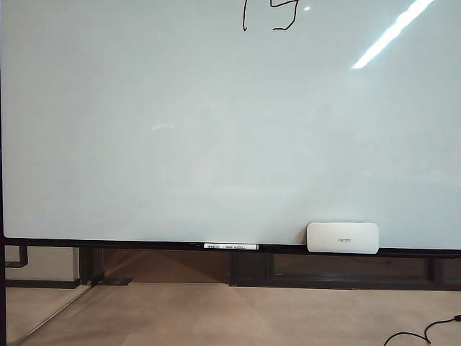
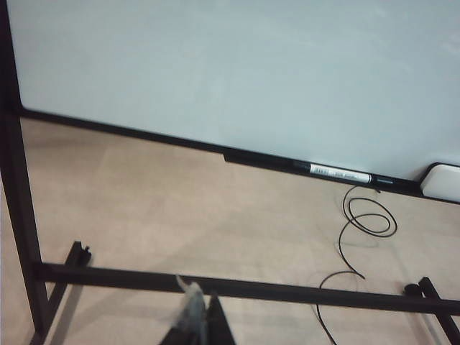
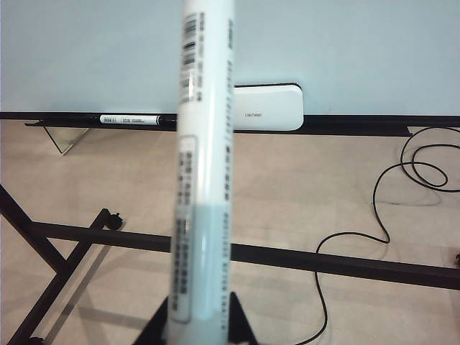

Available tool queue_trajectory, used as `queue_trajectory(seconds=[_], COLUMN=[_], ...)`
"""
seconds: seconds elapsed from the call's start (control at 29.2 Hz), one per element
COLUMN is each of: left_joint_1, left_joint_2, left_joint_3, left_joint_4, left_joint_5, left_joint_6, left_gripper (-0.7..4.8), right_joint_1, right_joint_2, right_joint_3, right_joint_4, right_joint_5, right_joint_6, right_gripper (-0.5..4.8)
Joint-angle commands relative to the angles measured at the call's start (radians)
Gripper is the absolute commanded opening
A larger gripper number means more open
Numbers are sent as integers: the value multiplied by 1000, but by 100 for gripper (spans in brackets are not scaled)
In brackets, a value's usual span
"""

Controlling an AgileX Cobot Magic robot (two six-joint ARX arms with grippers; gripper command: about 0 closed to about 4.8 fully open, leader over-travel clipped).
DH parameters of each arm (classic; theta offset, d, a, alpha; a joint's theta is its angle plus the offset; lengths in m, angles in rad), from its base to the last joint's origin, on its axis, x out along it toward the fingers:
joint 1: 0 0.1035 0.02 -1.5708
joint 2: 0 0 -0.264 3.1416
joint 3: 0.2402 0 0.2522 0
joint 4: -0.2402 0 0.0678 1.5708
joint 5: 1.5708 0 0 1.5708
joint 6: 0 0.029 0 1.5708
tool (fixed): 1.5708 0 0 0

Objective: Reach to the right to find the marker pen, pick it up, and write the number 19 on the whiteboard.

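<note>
The whiteboard (image 1: 216, 137) fills nearly the whole exterior view, its thin dark frame running down the left edge and its dark bottom rail (image 1: 144, 245) crossing low in the picture. The number 19 (image 1: 270, 16) sits at the very top edge of that view, a little right of centre, its strokes partly cut off by the picture's border. Below it the board is bare white down to the rail, with only a light glare streak at the upper right.

On the rail a second marker pen (image 1: 230, 246) lies flat near the middle, and a white rounded eraser (image 1: 343, 237) stands against the board to its right, well apart from the pen. Beneath the rail is beige floor (image 1: 238, 317), and a black cable (image 1: 425, 333) curls at the far right corner.

Neither arm shows in the exterior view. In the right wrist view the right gripper (image 3: 198, 323) is clamped on a white marker pen (image 3: 205, 165), which stands straight out from the dark fingers and is blurred by closeness; board, rail and eraser lie beyond it, apart from its tip. In the left wrist view the left gripper (image 2: 198, 320) shows only its dark fingertips, close together with nothing between them, over the floor and the stand's black crossbar (image 2: 251, 289).
</note>
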Motion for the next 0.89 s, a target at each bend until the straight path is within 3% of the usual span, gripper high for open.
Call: queue_trajectory(seconds=[0.03,0.89], left_joint_1=[0,-2], left_joint_2=[0,0], left_joint_3=[2,2], left_joint_4=[-8,-8], left_joint_5=[7,6], left_joint_6=[-7,-8], left_gripper=[-2,-2], right_joint_1=[2,2], right_joint_2=[0,0], right_joint_3=[4,5], right_joint_4=[13,13], right_joint_5=[1,3], right_joint_6=[5,6], right_gripper=[0,-1])
